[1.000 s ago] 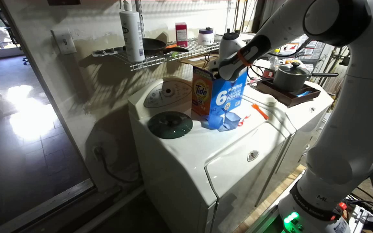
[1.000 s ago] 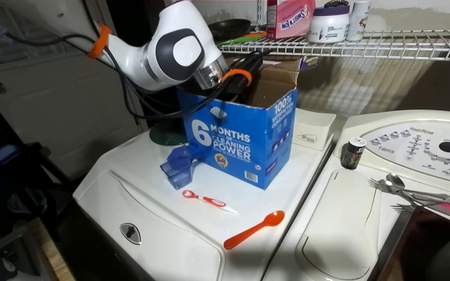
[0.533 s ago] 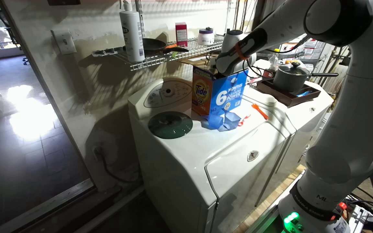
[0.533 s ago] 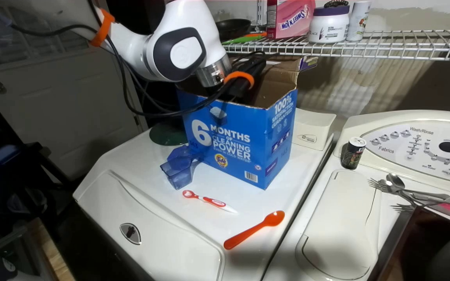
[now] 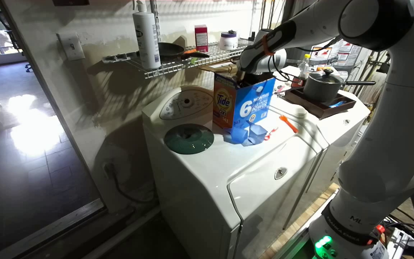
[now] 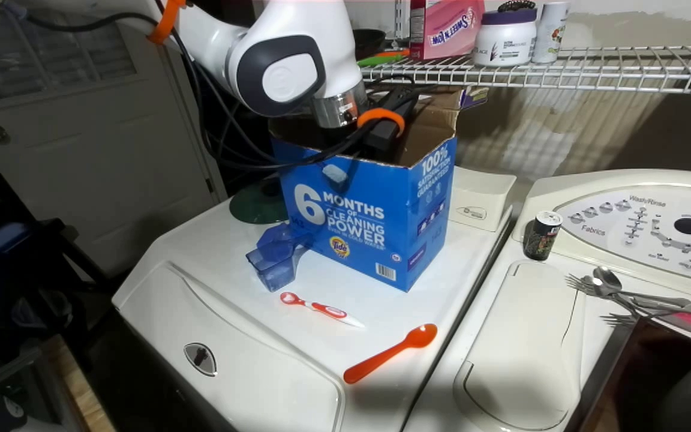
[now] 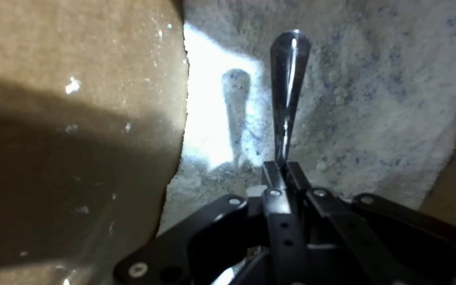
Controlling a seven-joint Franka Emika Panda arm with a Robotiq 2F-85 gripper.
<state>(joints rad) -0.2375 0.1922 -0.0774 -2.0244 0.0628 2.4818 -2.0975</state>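
Note:
In the wrist view my gripper [image 7: 283,164] is shut on a shiny metal utensil [image 7: 290,67]. Its rounded, widening end points away from the fingertips; the rest is hidden among the fingers. Beyond it lies whitish powder with blue specks [image 7: 354,118], bordered by a brown cardboard wall [image 7: 105,51]. A blue and orange Tide box, seen in both exterior views [image 5: 252,106] [image 6: 351,210], stands with its top open on a white washer. My wrist is over that opening, and the box hides the fingers from outside.
Blue plastic scoops [image 6: 276,258], a red-and-white spoon [image 6: 321,309] and an orange spoon [image 6: 390,354] lie before the box. A wire shelf [image 6: 609,69] hangs close behind it. A green glass lid [image 5: 189,139], loose cutlery [image 6: 627,294] and a pot [image 5: 322,87] are nearby.
The forearm has risen and the wrist has swung to a more upright stance above the box. The gripper's base has shifted slightly; the box and spoons stay put.

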